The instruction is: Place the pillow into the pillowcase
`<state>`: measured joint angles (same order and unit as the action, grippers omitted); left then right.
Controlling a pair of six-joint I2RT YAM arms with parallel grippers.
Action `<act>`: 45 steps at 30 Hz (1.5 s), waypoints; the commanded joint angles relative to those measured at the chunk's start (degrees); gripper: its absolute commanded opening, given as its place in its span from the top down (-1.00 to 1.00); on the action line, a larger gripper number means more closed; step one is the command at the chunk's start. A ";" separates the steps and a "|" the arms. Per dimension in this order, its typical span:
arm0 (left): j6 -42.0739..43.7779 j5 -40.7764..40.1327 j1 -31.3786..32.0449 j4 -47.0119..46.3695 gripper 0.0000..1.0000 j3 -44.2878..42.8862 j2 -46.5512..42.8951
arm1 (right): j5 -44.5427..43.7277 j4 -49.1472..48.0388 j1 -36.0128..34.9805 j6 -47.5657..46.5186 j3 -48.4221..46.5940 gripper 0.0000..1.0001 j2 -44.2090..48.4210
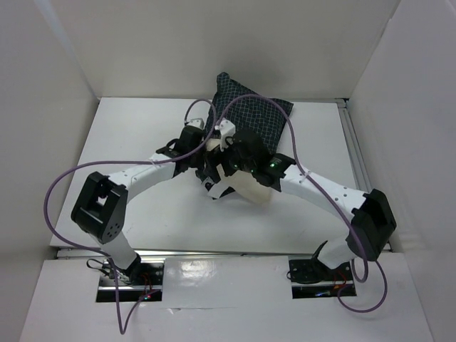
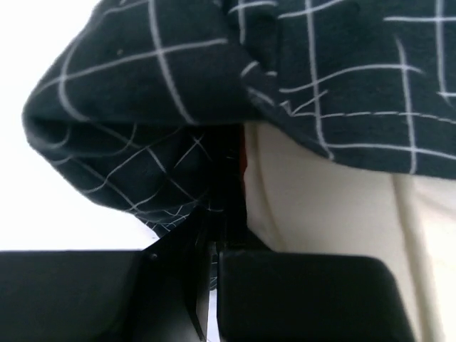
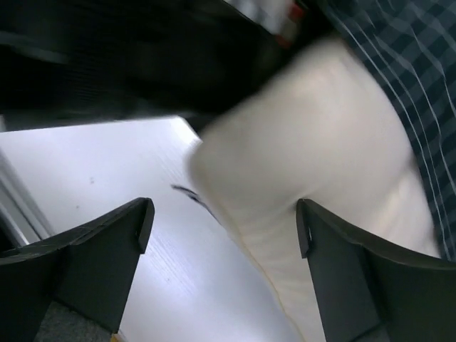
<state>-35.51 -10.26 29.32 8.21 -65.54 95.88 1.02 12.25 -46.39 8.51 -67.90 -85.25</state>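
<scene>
The limp dark navy-green checked fabric pillowcase (image 1: 256,114) lay on the white worktop (image 1: 128,142). Its long axis was roughly on the 12-to-6 line of the top view, with the closed end at 12 o'clock near the back wall (image 1: 228,43) and the mouth toward 6. The plump cream fabric pillow (image 1: 253,191) was mostly inside, as I judge. Only its near end stuck out of the mouth at 6 o'clock, under your right arm (image 1: 328,192).

Your left jaws, on the left arm (image 1: 142,174), were clenched on the hem of the pillowcase at the 9 o'clock side of the mouth. The left wrist view showed the checked cloth pinched between them, and the pillow touched it just beside, at 3 o'clock. Your right jaws were released and wide. The bare end of the pillow lay ahead of them, toward 1 o'clock in their own view, not yet between them.

So your right arm was the nearer one for the push. The move, I think, turned on driving that end toward 12 o'clock along the long axis while the left jaws kept the hem. Room was small at 12 o'clock because of the wall. At 3 and 9 o'clock the worktop had open space.
</scene>
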 commanded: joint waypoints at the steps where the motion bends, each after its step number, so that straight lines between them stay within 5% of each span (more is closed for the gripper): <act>1: 3.51 0.95 0.91 -3.20 1.00 -0.64 -0.60 | 13.05 -10.32 -1.25 -16.50 -0.30 -0.89 3.87; 12: 3.51 -0.37 0.39 -4.34 1.00 3.31 -4.03 | 10.32 -7.50 2.17 -30.75 -4.79 -0.95 0.26; 22: 4.57 0.24 -0.14 -4.87 1.00 3.40 -4.04 | 30.08 2.24 8.60 -38.30 -7.86 -0.98 -7.71; 27: 4.57 0.77 -0.14 -4.87 1.00 2.34 -3.50 | 30.10 0.33 8.60 -38.31 -9.62 -0.98 -13.71; 29: 4.57 0.77 -0.14 -4.34 1.00 2.34 -2.98 | 30.89 -2.40 9.13 -36.74 -9.62 -0.61 -15.29; 33: 5.18 1.29 -0.14 -4.86 1.00 2.34 -3.58 | 24.23 -9.77 11.84 -29.81 -7.35 1.00 -16.52; 38: 6.33 2.00 -0.14 -5.48 1.00 3.49 -4.99 | 5.29 -20.41 14.31 -13.73 -7.85 1.00 -20.28; 45: 8.43 3.59 -0.14 -2.59 1.00 6.82 -14.03 | -16.13 -13.49 12.55 -5.35 -17.26 1.00 -36.02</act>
<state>-30.20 -9.23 28.21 3.09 -59.70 91.44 7.09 -4.36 -35.92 -1.19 -83.44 -112.25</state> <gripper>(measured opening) 0.144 0.109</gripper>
